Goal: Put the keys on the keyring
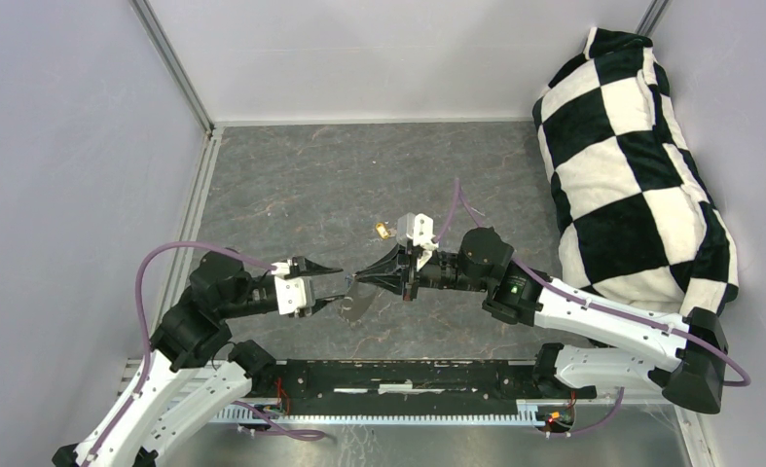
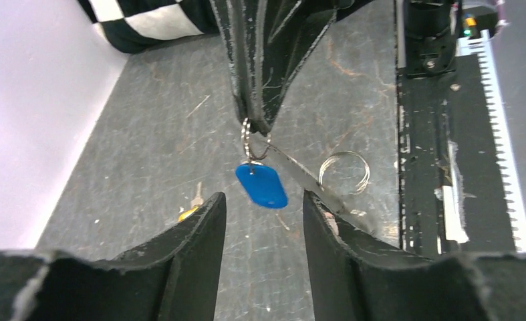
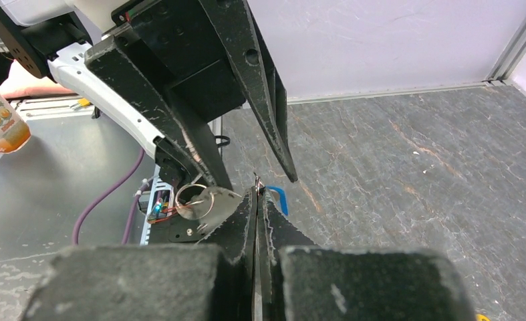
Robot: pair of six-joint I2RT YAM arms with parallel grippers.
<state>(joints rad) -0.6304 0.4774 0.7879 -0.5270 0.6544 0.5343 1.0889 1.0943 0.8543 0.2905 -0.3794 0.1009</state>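
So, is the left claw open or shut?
Open. The fingers of the left claw stand apart; the blue key shows through the gap.

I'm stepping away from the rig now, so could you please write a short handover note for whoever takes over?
Left gripper: open, empty, facing the right.
Right gripper: shut on a small ring; the blue key hangs from it, a silver strip alongside.
Wire loop, probably the keyring: beside the strip, attachment unclear.
Brass key: loose on the table, not yet threaded.

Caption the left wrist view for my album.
Shut right gripper dangles the blue key before the open left gripper.
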